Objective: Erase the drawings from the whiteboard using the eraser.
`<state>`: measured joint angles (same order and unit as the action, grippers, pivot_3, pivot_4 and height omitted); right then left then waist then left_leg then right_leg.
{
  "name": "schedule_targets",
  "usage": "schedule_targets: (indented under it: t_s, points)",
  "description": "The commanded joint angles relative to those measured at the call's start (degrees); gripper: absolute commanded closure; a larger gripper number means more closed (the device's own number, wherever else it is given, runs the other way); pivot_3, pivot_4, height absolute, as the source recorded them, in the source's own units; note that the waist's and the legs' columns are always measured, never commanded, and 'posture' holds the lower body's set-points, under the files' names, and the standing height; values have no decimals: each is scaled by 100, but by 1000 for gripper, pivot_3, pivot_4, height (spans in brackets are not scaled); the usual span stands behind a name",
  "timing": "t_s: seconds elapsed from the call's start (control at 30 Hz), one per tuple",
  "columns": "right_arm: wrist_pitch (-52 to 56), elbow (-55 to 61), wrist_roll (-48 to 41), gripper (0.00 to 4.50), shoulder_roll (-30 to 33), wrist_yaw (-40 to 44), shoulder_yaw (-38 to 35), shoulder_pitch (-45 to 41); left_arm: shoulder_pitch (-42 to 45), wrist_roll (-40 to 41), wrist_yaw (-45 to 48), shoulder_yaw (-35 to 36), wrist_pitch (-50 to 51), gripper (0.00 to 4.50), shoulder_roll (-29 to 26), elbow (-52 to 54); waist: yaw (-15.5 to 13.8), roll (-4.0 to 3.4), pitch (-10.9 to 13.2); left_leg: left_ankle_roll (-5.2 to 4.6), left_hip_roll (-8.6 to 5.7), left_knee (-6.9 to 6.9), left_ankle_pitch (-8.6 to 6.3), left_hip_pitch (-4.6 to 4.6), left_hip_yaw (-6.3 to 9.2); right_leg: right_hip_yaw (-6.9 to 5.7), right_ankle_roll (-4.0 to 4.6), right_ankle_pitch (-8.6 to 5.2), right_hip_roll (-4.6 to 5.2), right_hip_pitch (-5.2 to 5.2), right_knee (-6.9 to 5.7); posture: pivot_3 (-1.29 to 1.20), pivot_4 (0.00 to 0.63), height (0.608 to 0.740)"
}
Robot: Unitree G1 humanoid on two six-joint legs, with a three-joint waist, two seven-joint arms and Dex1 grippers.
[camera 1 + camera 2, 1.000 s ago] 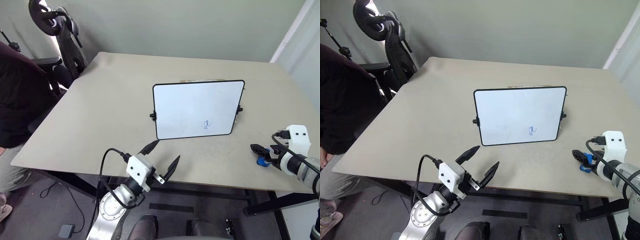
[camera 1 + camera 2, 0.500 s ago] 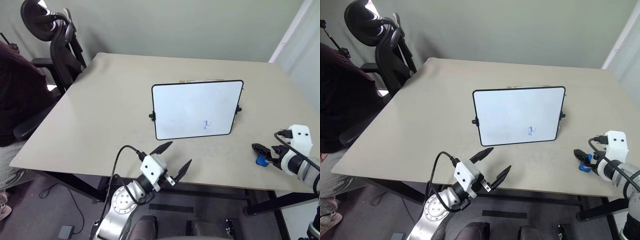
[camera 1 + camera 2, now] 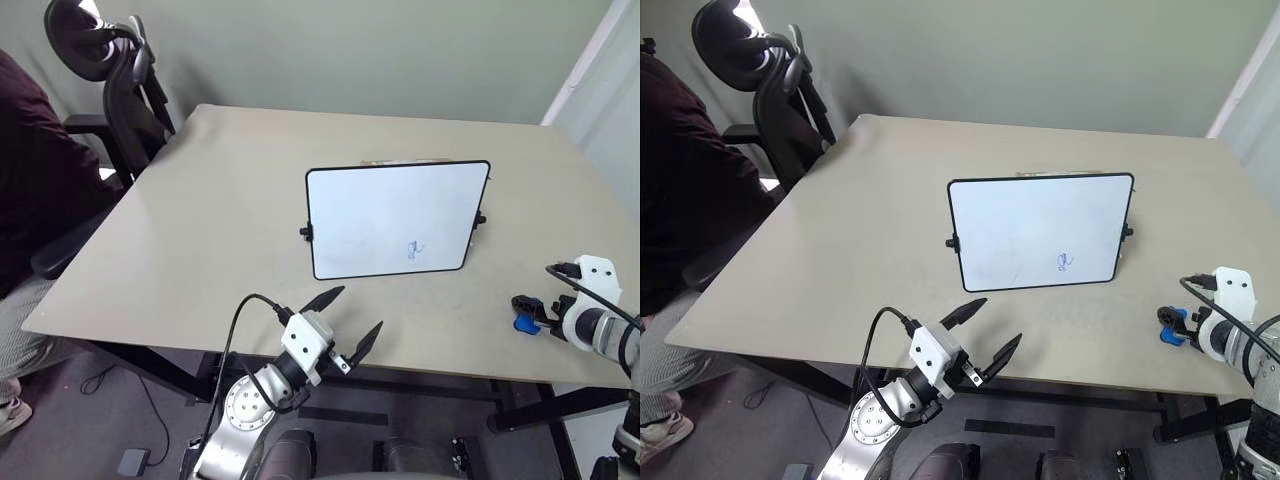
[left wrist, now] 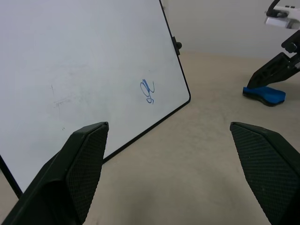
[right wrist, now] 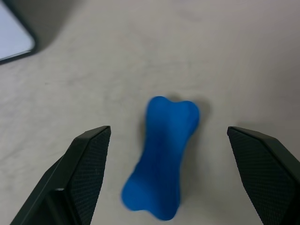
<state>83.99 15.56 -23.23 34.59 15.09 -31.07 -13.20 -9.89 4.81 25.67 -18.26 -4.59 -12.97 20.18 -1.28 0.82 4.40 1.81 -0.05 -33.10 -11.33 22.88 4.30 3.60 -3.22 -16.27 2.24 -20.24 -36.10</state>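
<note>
The eraser (image 5: 161,159), a small bright blue, bone-shaped block, lies flat on the table (image 3: 200,230) near its right edge, well right of the whiteboard (image 3: 395,218). The right gripper (image 5: 164,187) hangs over it, fingers spread wide and straddling it, not touching. To grasp well, it should descend centred and pinch the narrow waist. The drawings (image 3: 414,249), blue loops, sit low on the board. The left gripper (image 3: 345,320) hovers with fingers apart.

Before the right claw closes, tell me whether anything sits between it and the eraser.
Nothing visible does. The right claw is open with the blue eraser lying on the bare table between its fingers. The whiteboard stands further off to the side, out of the way.
</note>
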Motion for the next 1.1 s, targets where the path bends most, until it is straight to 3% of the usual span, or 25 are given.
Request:
schedule_targets:
  t_s: [0.03, 0.23, 0.4, 0.8, 0.97, 1.1]
  points:
    - [-157, -85, 98, 285, 134, -27, 74, -150, 29, -14, -56, 31, -132, 0, 44, 77, 0, -1, 0, 0, 0, 0, 0, 0, 0, 0, 0, 0, 0, 0, 0, 0, 150, 730]
    - [-105, -158, 97, 285, 162, 19, 212, -200, 47, -16, -71, 37, -159, 0, 61, 35, 0, -2, -1, 0, 0, 0, 0, 0, 0, 0, -1, 1, 0, -1, 0, 0, 150, 730]
    - [-25, -222, 137, 1481, 198, -24, 261, -202, 68, -5, -86, 36, -196, 0, 70, -24, -3, -1, -1, 1, 0, 0, 0, 0, 0, 0, -2, 1, 0, 0, 1, 0, 150, 730]
    - [75, -223, 139, 1481, 177, 5, 322, -151, 63, 18, -61, 66, -234, 0, 37, -37, -2, -1, -1, 1, 0, 0, 0, 1, 0, 0, -2, 1, 0, 1, 1, 0, 150, 730]
    - [113, -204, 132, 3032, 176, -2, 303, -196, 82, 26, -48, 85, -231, 0, 25, -45, -2, -1, -1, 0, 0, 0, 0, 1, 0, 0, -2, 1, 0, 2, 0, 0, 150, 730]
    - [156, -128, 102, 3032, 194, 35, 287, -190, 97, 35, -45, 93, -220, 0, 26, -51, -3, -1, -1, 0, -1, -1, 0, 0, 0, 0, -1, 1, 0, 2, 1, 0, 150, 730]
